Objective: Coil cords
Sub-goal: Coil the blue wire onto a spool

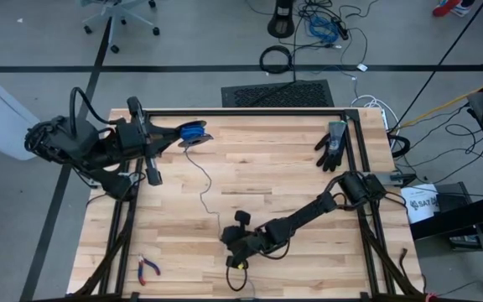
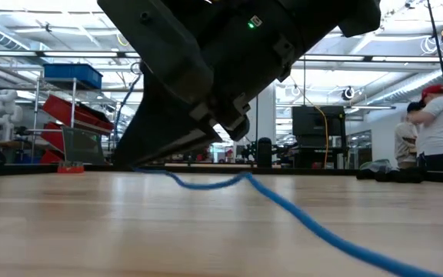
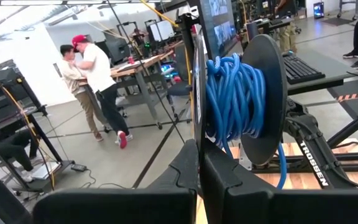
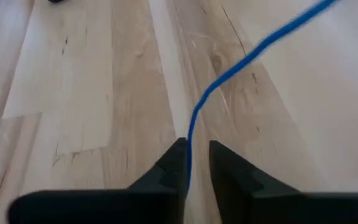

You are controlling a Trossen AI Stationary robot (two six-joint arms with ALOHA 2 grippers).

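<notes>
A thin blue cord is partly wound on a dark two-disc spool (image 1: pixel 193 132) (image 3: pixel 238 93) at the table's far left. The rest of the cord (image 1: pixel 205 189) lies slack on the table and runs to the near middle. My left gripper (image 3: pixel 199 163) is shut on the spool, which it holds up off the table. My right gripper (image 4: pixel 196 144) is low over the table at the near middle (image 1: pixel 235 245). Its fingers are a narrow gap apart, with the cord (image 4: pixel 194 118) running between them. In the low view the cord (image 2: pixel 206 183) comes out from under this gripper. My left gripper pinches the rim of one of the spool's thin discs between its two fingers, coming level from the table's left. The spool is held on edge, clear of the table, with the cord trailing down from it. My right gripper points down at the table, slanting. The cord (image 4: pixel 188 152) lies against the inner side of one finger (image 4: pixel 176 163); the other finger stands clear of it.
A black glove (image 1: pixel 334 144) lies at the far right of the table. Small red-handled pliers (image 1: pixel 148 268) lie near the front left. A black frame (image 1: pixel 241 111) borders the table. People stand in the room beyond (image 3: pixel 95 74) (image 2: pixel 437 127).
</notes>
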